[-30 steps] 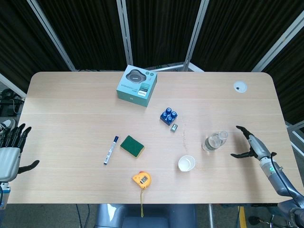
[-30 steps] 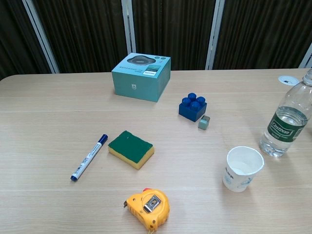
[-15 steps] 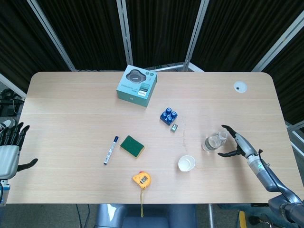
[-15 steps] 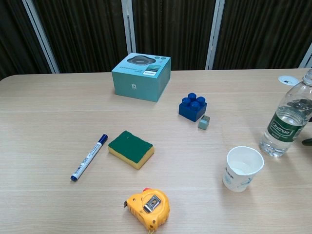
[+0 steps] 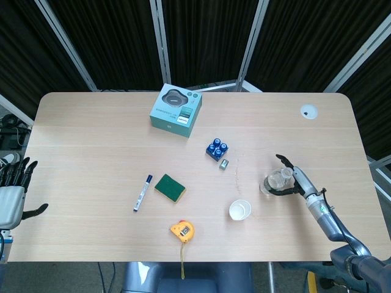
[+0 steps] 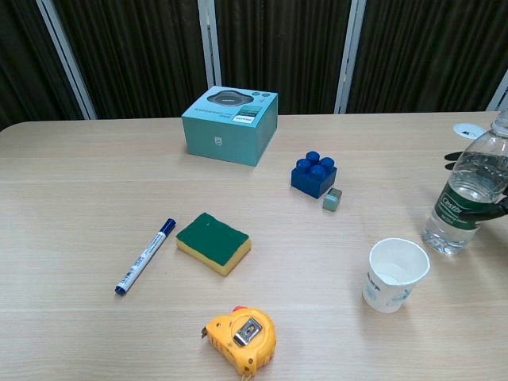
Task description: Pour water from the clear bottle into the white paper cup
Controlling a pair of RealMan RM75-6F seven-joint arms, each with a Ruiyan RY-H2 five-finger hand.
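The clear bottle [image 5: 273, 182] [image 6: 470, 186] stands upright on the table at the right, part full, with a green label. My right hand [image 5: 295, 182] reaches in from the right and holds its dark fingers [image 6: 479, 213] open on either side of the bottle's body; a fingertip shows past its left side in the chest view. The white paper cup [image 5: 239, 210] [image 6: 394, 274] stands upright and empty, just left of and nearer than the bottle. My left hand [image 5: 12, 194] hangs off the table's left edge with fingers spread, holding nothing.
A blue block [image 5: 216, 149] and a small grey piece [image 5: 223, 163] lie behind the cup. A teal box [image 5: 176, 110], a green-and-yellow sponge [image 5: 170, 187], a marker [image 5: 143, 192] and a yellow tape measure [image 5: 182, 230] lie further left. A white disc [image 5: 308, 111] sits far right.
My right hand has moved left from beside the bottle until its open fingers were on either side of it. The bottle's label has turned slightly. The left hand has barely moved.
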